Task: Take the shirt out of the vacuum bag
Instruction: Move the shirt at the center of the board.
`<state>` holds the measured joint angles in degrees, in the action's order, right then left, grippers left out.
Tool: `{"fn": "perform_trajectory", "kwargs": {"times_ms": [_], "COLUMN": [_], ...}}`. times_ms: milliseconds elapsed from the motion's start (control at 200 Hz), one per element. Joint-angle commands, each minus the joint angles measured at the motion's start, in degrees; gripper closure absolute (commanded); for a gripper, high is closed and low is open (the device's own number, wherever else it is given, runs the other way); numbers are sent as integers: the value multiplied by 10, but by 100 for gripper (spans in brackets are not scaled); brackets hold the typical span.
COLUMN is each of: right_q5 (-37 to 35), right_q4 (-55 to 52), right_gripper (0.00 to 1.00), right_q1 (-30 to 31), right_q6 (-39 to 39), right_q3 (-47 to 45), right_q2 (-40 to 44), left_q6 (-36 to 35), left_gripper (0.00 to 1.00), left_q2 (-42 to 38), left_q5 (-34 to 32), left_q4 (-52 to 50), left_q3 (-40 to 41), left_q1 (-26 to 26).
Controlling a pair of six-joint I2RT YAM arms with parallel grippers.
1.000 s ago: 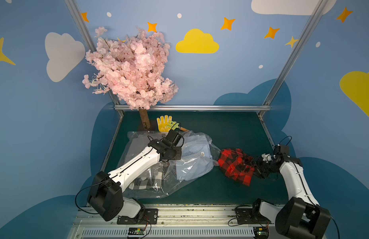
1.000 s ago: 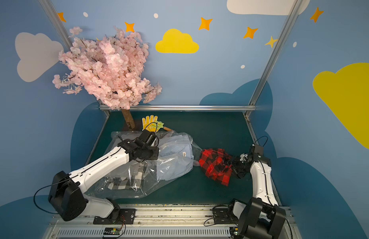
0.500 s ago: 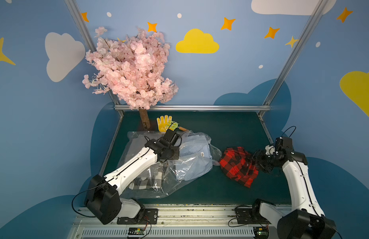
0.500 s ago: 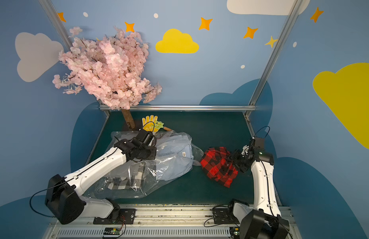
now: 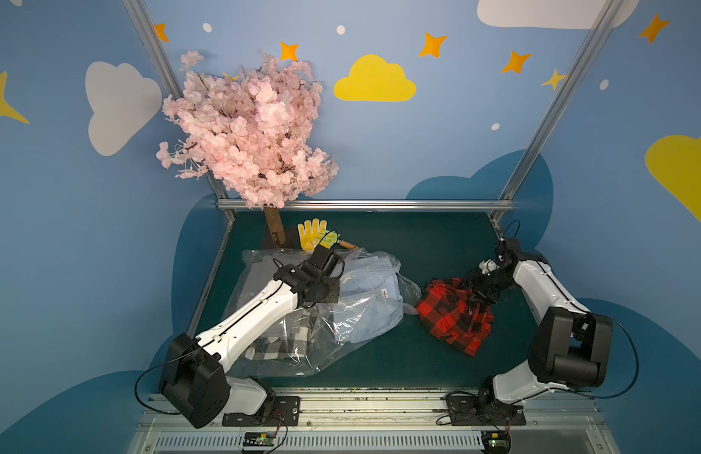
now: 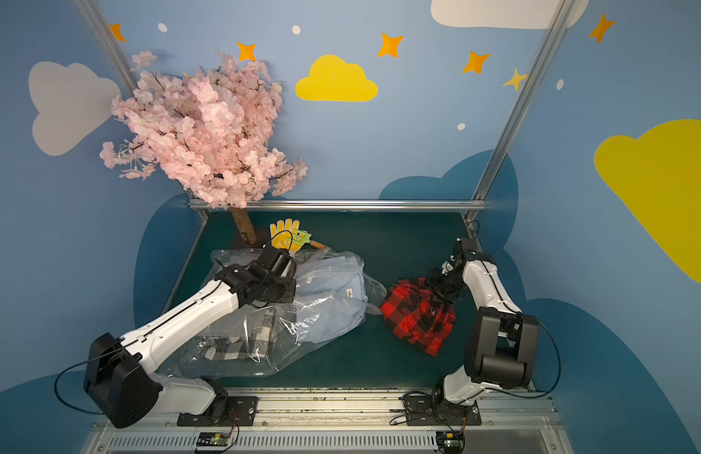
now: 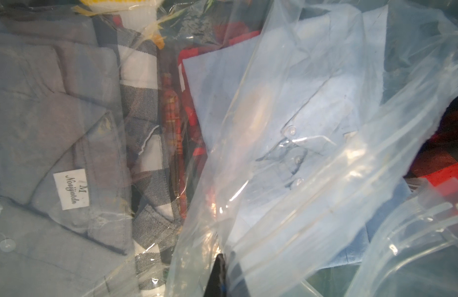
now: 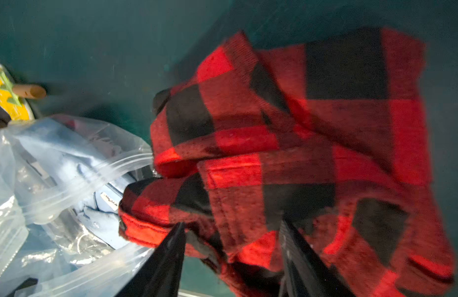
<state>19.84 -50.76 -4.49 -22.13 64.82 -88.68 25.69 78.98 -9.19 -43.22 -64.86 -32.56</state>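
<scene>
The red-and-black checked flannel shirt [image 5: 455, 318] lies crumpled on the dark green desk [image 5: 419, 243]. It is out of the large clear crinkly plastic vacuum bag [image 5: 341, 330] and just beside its zip-seal mouth. In the right wrist view one fold of the shirt touches or overlaps the edge of that mouth. The right hand [image 8: 231, 231] hovers over the shirt's far side with its jaws apart; fabric shows between them but is not clamped, as far as I can judge. The left hand [image 5: 327, 257] is closed, and the left wrist view suggests it pinches a fold of the bag's film above the pale blue shirt [image 5: 374, 298] packed inside, next to a grey shirt with a white label [image 7: 43, 133]. The extraction looks essentially finished, so the risks lie in the retreat. A finger of the right hand could catch the loose flannel and drag it toward the desk's edge or back against the bag. If the left hand lifts without letting go, the light film would rise with it. That could tip the pale blue shirt out of the open mouth or sweep the bag over the red shirt.
</scene>
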Motion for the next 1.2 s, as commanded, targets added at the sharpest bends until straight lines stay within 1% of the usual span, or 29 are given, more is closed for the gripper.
{"fn": "perform_trajectory", "kwargs": {"times_ms": [0,165,275,365,465,510,581,656,781,866,951,1036,1121,1151,1196], "right_q5": [5,-17,-49,-50,-55,-50,-39,-28,3,31,53,70,77,81,78], "right_q4": [-6,7,-14,-18,-9,9,32,59,98,131,150,148,112,97,70], "right_gripper": [40,40,40,39,40,40,43,44,46,45,45,42,38,33,30], "right_q1": [38,78,100,115,147,163,193,239,314,351,362,361,357,354,345], "right_q6": [-2,-31,-33,-36,-48,-57,-74,-97,-137,-156,-168,-172,-159,-153,-145], "right_q3": [-47,-123,-132,-142,-159,-170,-180,-184,-178,-164,-140,-117,-97,-96,-94], "right_q2": [32,76,84,89,68,54,31,13,-21,-39,-46,-34,-17,-6,20], "left_q6": [-14,-20,-27,-32,-37,-39,-44,-49,-57,-62,-69,-71,-73,-74,-73], "left_gripper": [93,93,93,93,93,93,93,93,93,93,92,93,93,93,93], "left_q2": [-17,-14,-17,-25,-35,-39,-46,-50,-56,-59,-58,-56,-59,-60,-59], "left_q5": [-19,-11,-9,-8,-8,-6,-6,-13,-15,-11,-9,-19,-20,-20,-20], "left_q4": [-15,-15,-19,-23,-27,-28,-30,-36,-40,-40,-42,-50,-52,-52,-53], "left_q3": [-4,-11,-17,-19,-23,-25,-30,-38,-50,-54,-57,-60,-57,-56,-55], "left_q1": [12,27,40,57,83,94,105,116,134,145,151,154,156,156,156]}}
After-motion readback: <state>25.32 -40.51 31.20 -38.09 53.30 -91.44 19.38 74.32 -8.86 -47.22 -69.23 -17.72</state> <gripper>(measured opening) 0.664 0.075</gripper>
